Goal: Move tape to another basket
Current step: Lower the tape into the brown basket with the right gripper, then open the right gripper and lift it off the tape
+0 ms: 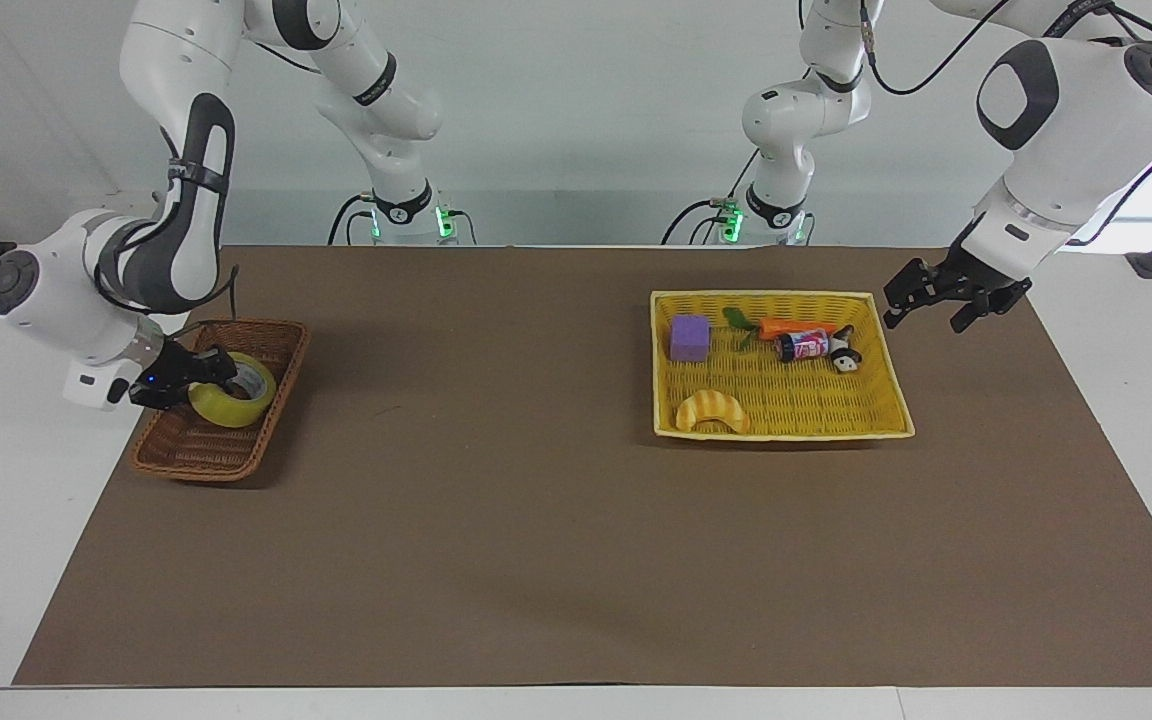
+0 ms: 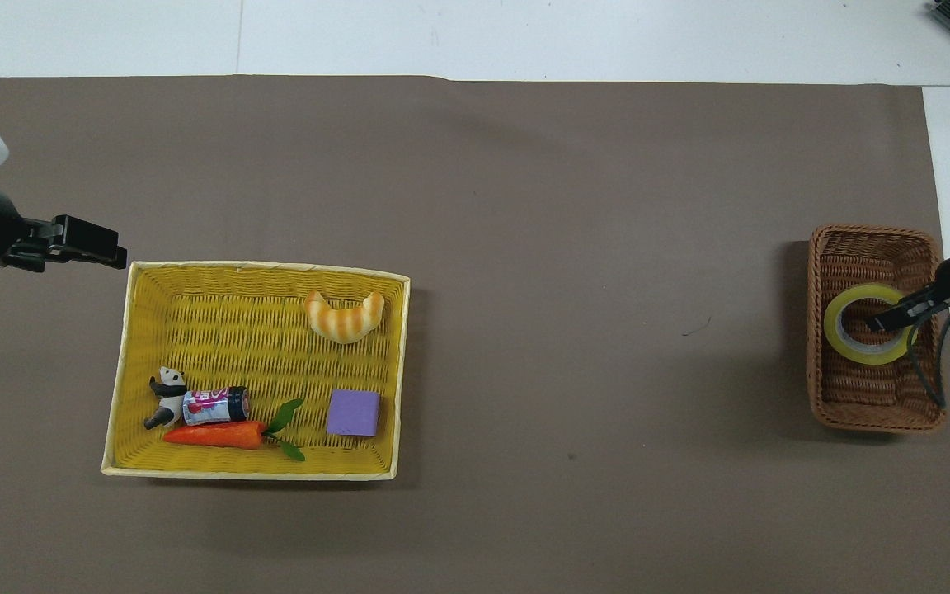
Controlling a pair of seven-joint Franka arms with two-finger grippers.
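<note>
The tape (image 1: 232, 403) lies in the brown basket (image 1: 198, 456), middle left of the frame. The right end effector (image 1: 198, 377), at its rim, may be letting go; its fingers cannot be told. The left end effector (image 1: 936, 296) waits with fingers apart. Next: pull away.

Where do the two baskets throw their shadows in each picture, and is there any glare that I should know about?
Overhead view: the brown basket and the yellow basket each throw a soft shadow on the mat toward the table's middle; no glare. Facing view: the same soft shadows, and a bright patch at the picture's edge, at the left arm's end.
</note>
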